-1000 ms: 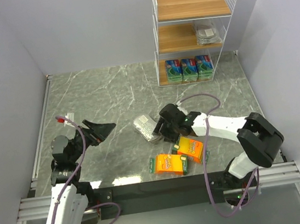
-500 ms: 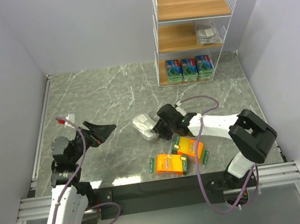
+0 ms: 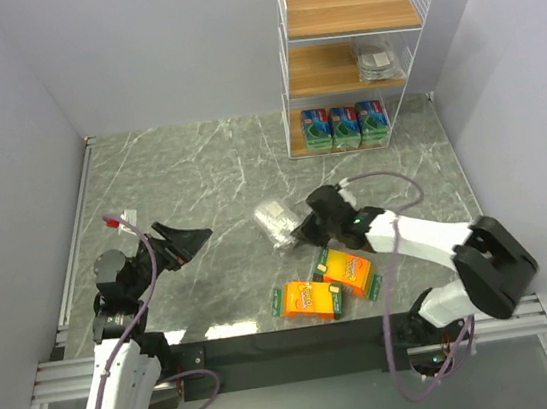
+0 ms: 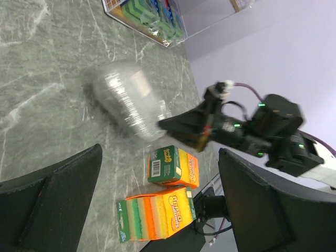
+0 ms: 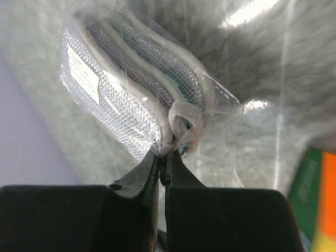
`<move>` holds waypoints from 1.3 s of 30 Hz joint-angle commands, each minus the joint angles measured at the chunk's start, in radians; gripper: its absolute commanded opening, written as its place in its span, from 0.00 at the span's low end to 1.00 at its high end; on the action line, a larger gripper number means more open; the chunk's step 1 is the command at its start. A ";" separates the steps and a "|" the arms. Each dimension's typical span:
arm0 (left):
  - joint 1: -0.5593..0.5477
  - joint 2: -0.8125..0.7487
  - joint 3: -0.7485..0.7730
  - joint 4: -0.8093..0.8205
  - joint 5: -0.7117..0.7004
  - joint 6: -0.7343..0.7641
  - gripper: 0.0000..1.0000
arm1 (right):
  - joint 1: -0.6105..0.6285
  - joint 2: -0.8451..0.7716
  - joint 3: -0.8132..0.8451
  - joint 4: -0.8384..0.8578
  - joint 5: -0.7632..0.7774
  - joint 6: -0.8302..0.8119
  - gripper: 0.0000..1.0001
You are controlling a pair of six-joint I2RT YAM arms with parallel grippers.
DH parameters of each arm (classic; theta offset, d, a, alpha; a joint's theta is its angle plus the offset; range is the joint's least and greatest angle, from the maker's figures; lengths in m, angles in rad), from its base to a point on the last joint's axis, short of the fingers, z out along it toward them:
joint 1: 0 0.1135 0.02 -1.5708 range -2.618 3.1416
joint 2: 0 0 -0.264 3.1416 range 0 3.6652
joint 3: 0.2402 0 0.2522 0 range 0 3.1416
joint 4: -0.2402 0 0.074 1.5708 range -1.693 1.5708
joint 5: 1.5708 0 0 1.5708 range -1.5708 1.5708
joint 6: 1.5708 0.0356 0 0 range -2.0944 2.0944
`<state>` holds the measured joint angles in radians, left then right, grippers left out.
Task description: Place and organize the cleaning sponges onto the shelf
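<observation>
The right hand [image 3: 304, 230] is pinched together on the plastic wrap at one corner of a silvery grey sponge pack [image 3: 277, 222]. In the wrist view you can see the fingertips [image 5: 164, 160] squeezed tight on the wrap's edge. I can't tell if the pack is off the marble surface [image 3: 198, 164] or just resting on it. It's about mid-surface, well apart from the shelf [image 3: 287, 61] at the back right.

The left hand [image 3: 195, 243] hangs over the left side with its fingers spread wide and nothing in them.

Two orange packs [image 3: 310, 298] lie just beside each other near the front edge, right under the right arm.

On the shelf, three blue-and-green packs [image 3: 344, 125] stand in a row on the bottom board. Another silvery pack [image 3: 376, 60] lies on the middle board, toward its right end.
</observation>
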<state>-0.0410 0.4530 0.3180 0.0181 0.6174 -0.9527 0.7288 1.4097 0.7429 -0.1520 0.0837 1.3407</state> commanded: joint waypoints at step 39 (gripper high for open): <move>-0.003 -0.069 0.099 -0.099 -0.018 0.049 0.99 | -0.654 0.248 0.953 -0.196 -0.243 -0.132 0.00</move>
<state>-0.0414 0.3946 0.3717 -0.0898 0.6037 -0.9207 0.0822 1.6291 1.5963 -0.3435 -0.1452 1.1854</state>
